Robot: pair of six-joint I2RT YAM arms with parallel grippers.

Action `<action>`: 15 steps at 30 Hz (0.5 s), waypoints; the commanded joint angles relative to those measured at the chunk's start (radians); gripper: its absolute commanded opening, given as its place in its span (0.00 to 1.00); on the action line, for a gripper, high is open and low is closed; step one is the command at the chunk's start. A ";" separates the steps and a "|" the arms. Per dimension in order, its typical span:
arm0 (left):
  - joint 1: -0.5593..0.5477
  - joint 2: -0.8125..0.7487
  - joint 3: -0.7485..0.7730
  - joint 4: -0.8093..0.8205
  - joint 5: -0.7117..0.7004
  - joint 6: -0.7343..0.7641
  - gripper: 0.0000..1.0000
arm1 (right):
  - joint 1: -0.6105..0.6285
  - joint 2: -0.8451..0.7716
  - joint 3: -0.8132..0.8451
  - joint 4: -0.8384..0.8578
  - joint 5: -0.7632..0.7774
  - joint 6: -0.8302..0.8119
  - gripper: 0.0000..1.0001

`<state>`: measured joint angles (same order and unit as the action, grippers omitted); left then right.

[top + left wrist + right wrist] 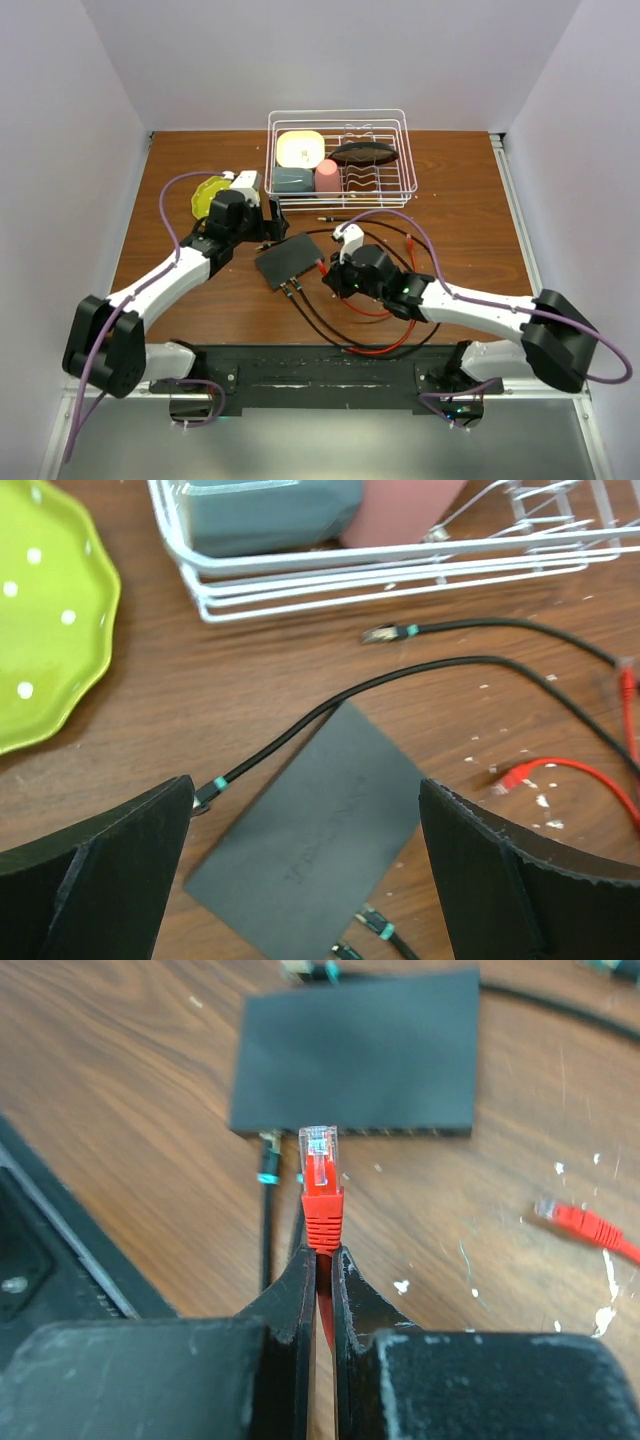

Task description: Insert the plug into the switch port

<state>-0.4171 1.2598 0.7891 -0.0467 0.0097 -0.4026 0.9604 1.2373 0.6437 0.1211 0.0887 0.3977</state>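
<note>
The switch (pixel 288 260) is a flat matte-black box lying on the wooden table between the arms; it also shows in the left wrist view (pixel 320 830) and the right wrist view (pixel 355 1050). My right gripper (pixel 323 1255) is shut on a red cable just behind its plug (pixel 321 1175), which has a clear tip. The plug points at the switch's socket edge and its tip is still short of it, held up above the table. A black plug (pixel 265 1160) with a teal band sits at that edge to the left. My left gripper (pixel 305 790) is open and empty, hovering over the switch's far end.
A white wire dish rack (pixel 400 185) at the back holds dishes and a dark oval dish (pixel 364 153). A green plate (pixel 208 195) lies at the back left. A loose black plug (pixel 385 633), a second red plug (pixel 515 777) and looped cables (pixel 375 335) lie around the switch.
</note>
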 commanded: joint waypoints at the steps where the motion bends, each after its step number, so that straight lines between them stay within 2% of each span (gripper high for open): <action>1: 0.066 0.067 -0.057 0.116 0.100 -0.021 1.00 | 0.030 0.095 0.085 -0.050 0.109 0.047 0.00; 3: 0.089 0.104 -0.091 0.180 0.140 -0.041 1.00 | 0.047 0.138 0.114 -0.089 0.144 0.064 0.00; 8: 0.093 0.165 -0.102 0.220 0.193 -0.042 0.99 | 0.070 0.270 0.174 -0.164 0.215 0.099 0.00; 15: 0.093 0.243 -0.151 0.353 0.288 -0.056 0.99 | 0.092 0.367 0.241 -0.230 0.266 0.130 0.00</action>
<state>-0.3275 1.4700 0.6651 0.1585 0.2150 -0.4358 1.0439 1.5772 0.8177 -0.0525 0.2852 0.4915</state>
